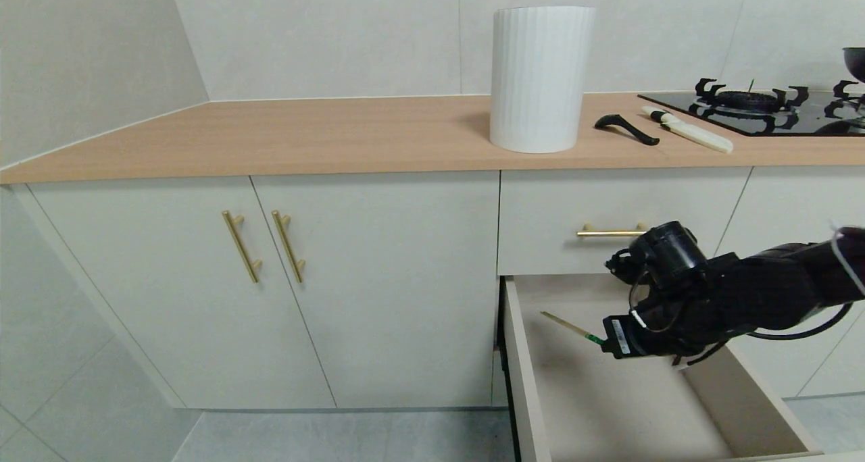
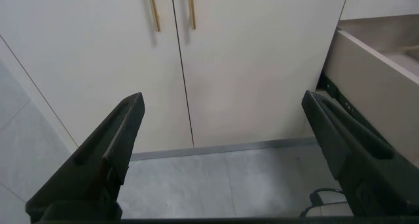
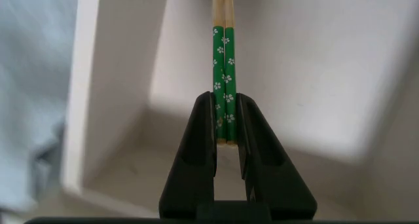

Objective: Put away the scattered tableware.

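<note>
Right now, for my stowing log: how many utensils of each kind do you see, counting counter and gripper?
Chopsticks: 2, held in the right gripper over the open drawer
White knife: 1, on the counter
Black-handled utensil: 1, on the counter
Total: 4

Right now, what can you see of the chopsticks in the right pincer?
The chopsticks are a pair of thin sticks, pale and wood-like, with green handle ends printed with small white flowers. They lie side by side, touching along their length, and are clamped at the green ends by the right pincer. They jut out over the open drawer, toward its left wall. Nothing else appears to touch them.
</note>
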{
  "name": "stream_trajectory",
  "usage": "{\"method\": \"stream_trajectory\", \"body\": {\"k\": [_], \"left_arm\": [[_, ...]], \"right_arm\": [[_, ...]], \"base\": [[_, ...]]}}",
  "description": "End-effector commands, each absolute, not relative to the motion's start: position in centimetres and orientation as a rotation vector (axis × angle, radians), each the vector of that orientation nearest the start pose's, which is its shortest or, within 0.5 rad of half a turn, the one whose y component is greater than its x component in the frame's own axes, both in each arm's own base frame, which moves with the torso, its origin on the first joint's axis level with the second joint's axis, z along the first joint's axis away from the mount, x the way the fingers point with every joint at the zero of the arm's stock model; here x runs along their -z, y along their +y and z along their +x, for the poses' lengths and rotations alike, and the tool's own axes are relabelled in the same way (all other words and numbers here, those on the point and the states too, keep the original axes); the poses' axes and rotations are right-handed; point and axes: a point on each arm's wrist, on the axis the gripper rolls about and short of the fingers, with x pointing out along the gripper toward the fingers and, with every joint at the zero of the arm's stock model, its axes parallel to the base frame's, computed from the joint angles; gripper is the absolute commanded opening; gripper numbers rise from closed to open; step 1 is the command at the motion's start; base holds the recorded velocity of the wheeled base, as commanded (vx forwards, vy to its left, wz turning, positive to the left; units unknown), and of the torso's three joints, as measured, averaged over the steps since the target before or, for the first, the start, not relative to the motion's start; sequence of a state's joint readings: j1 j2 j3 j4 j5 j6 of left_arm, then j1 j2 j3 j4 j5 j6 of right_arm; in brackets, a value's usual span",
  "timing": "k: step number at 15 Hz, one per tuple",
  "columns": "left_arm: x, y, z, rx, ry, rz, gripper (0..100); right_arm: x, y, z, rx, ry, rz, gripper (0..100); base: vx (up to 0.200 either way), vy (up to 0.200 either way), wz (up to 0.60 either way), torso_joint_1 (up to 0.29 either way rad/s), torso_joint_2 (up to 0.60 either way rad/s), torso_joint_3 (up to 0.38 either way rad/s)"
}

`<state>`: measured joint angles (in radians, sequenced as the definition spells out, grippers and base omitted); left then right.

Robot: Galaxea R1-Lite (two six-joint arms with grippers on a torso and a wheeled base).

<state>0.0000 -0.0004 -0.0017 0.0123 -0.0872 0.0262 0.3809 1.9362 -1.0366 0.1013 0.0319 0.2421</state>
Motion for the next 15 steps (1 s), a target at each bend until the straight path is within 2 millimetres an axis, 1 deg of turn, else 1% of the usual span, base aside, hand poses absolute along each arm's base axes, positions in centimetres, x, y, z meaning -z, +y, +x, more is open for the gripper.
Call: {"method": "stream_trajectory", "body": {"k": [1, 5, 10, 12, 13, 15], "left_arm": [[-7.5, -0.2, -2.3, 0.088, 0.010, 0.026, 100], [-7.5, -0.2, -2.3, 0.088, 0.010, 0.026, 100], [-7.5, -0.2, -2.3, 0.088, 0.010, 0.026, 100], [-7.5, -0.2, -2.3, 0.088, 0.010, 0.026, 100], [-7.5, -0.2, -2.3, 0.088, 0.010, 0.026, 100], [-7.5, -0.2, -2.3, 0.088, 0.010, 0.026, 100]], "right_arm": [[-7.5, 13.8, 32.3, -0.232, 1.071, 0.059, 0], [-4.5, 15.1, 33.5, -0.164, 1.033, 0.078, 0], [-2.5, 15.3, 33.8, -0.151, 1.077, 0.063, 0], [-0.5, 15.6, 33.9, -0.140, 1.119, 0.040, 0], [0.2, 15.7, 34.0, -0.132, 1.123, 0.031, 0], [3.0, 16.5, 33.7, -0.107, 1.149, -0.020, 0]], "base": [[0.000, 0.000, 0.00, 0.000, 0.00, 0.000], [0.000, 0.000, 0.00, 0.000, 0.00, 0.000], [0.000, 0.000, 0.00, 0.000, 0.00, 0.000], [0.000, 0.000, 0.00, 0.000, 0.00, 0.000], [0.000, 0.000, 0.00, 0.000, 0.00, 0.000], [0.000, 0.000, 0.00, 0.000, 0.00, 0.000]]}}
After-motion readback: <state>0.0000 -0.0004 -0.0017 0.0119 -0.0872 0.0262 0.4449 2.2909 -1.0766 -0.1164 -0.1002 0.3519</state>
